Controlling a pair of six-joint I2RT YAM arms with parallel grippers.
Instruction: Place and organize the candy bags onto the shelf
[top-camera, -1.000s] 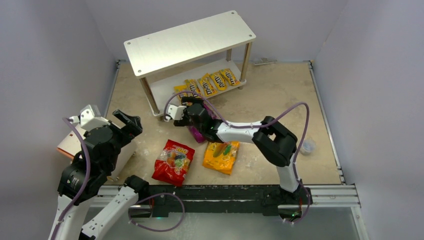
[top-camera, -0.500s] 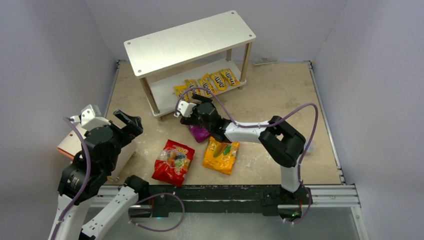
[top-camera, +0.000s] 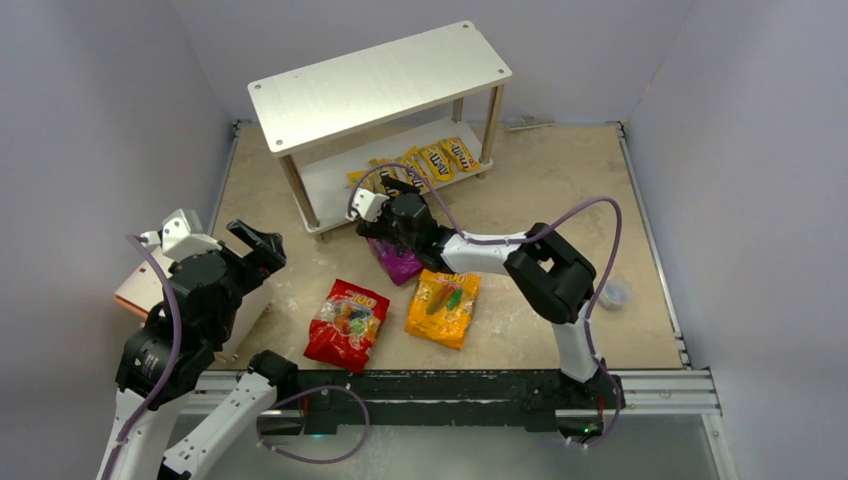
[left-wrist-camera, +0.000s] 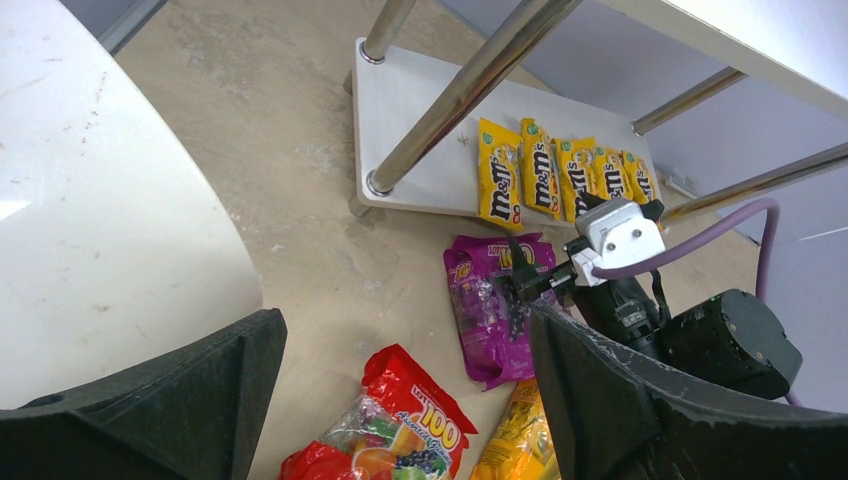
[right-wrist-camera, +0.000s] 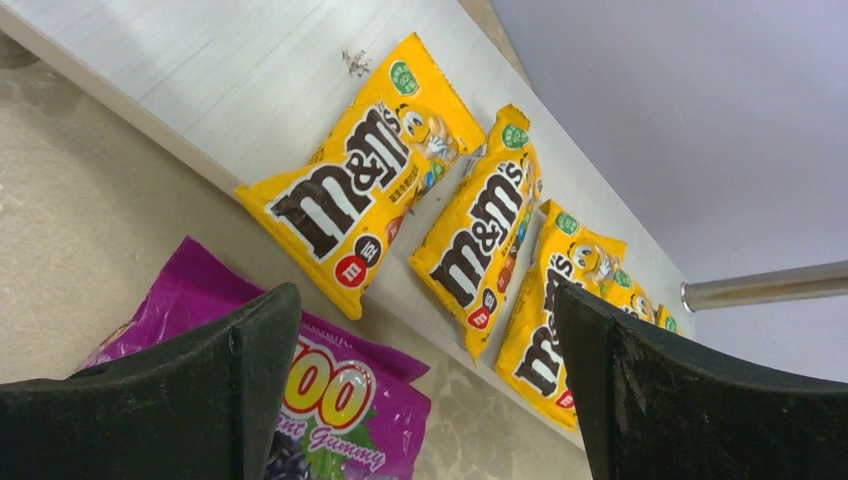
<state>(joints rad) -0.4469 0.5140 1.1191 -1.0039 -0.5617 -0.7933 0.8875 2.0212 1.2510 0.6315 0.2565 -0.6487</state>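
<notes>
Your right claw (right-wrist-camera: 422, 295) gapes empty over the glossy purple candy pouch (left-wrist-camera: 480, 325); drop and pinch it next.

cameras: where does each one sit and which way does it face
top external: above and behind the bases, looking down; both arms and the shelf show.
left wrist: raised at the left, facing the shelf's lower board; open left pincer at the bottom, right arm beyond.
right wrist: low over the purple bag, facing the yellow packets; open right pincer at the bottom.
shared: both wrist views show the purple bag and yellow packets.
</notes>
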